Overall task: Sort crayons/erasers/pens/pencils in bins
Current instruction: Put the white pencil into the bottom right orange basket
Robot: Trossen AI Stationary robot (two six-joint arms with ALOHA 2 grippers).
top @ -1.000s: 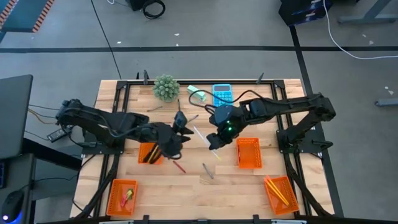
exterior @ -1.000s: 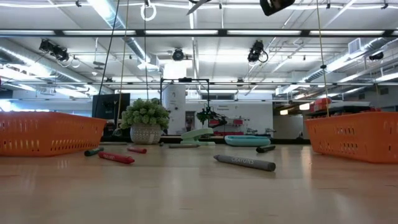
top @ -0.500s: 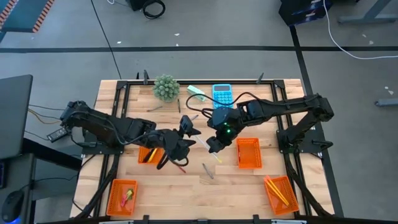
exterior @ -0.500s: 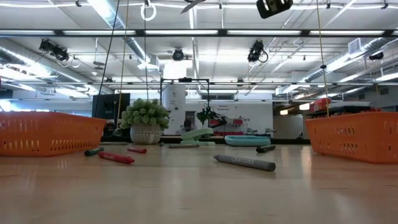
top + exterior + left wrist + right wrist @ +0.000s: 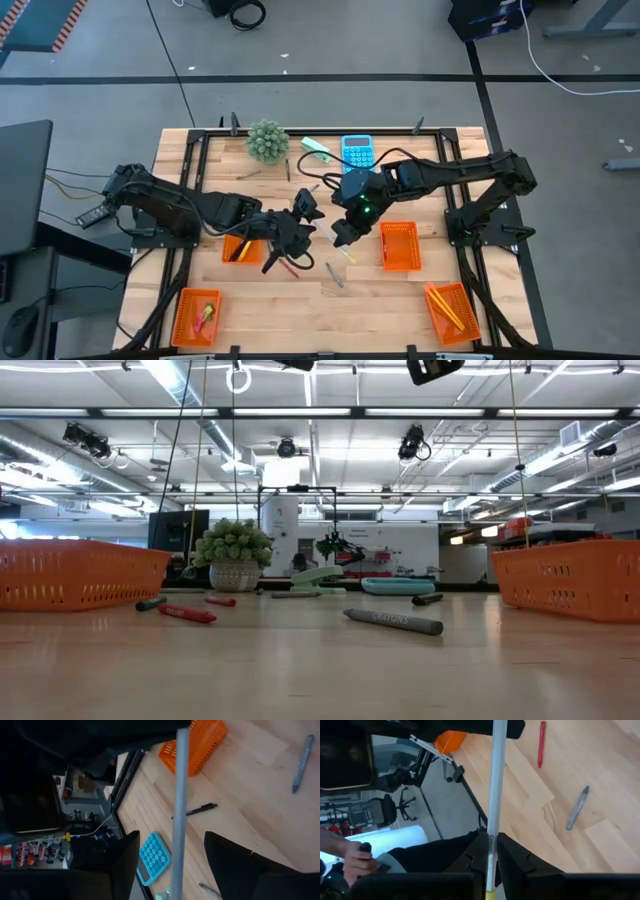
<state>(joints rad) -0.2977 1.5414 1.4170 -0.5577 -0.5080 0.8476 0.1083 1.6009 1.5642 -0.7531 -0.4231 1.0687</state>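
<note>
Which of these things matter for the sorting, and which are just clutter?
Job: four orange bins, red crayon, grey crayon, black pen, pale pencil in the right pincer.
Lying about: potted plant, blue calculator, mint-green block.

Wooden table [image 5: 300,300]: we count four orange bins [image 5: 400,245], a small potted plant [image 5: 267,140], a blue calculator [image 5: 357,153], a mint-green block [image 5: 315,146], a black pen [image 5: 195,810], a grey crayon [image 5: 394,622] and red crayons [image 5: 186,614] lying loose on its top.

Both arms reach toward mid-table, left gripper [image 5: 300,222] fingers spread, right gripper [image 5: 342,236] fingers pinched.
</note>
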